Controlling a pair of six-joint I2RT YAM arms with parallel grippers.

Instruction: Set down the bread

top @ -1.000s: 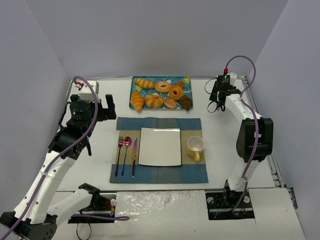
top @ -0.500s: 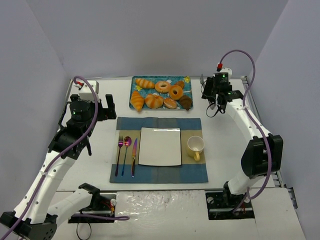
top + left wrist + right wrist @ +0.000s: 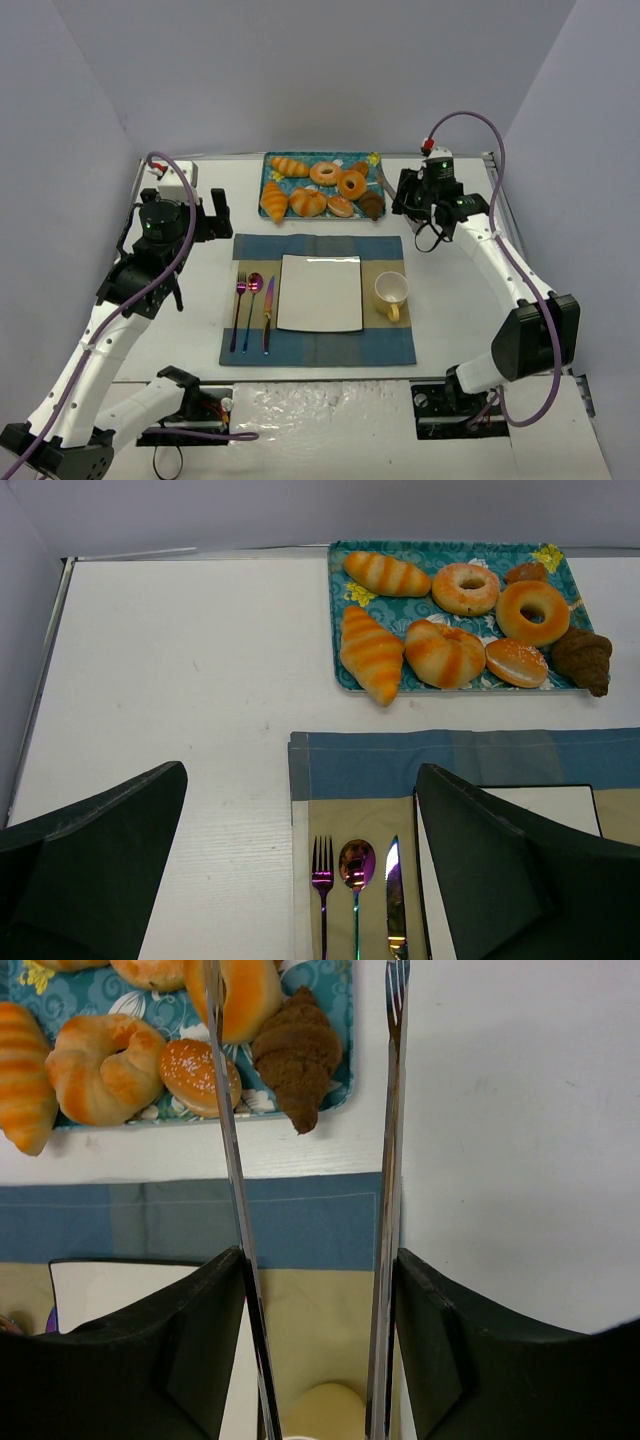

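tongs [image 3: 236, 1160] in right pincer [image 3: 318, 1305] nearer bread [image 3: 297, 1055]

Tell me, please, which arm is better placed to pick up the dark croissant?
Right: its gripper hangs beside the tray's right end, where the bread lies, its tongs aimed at it. The left gripper is across the table, open and empty.

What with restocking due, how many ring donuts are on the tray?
2. A pale glazed ring donut sits by the far rim of the tray; a darker orange ring donut lies just right of it, near the dark brown croissant. None looks hidden.
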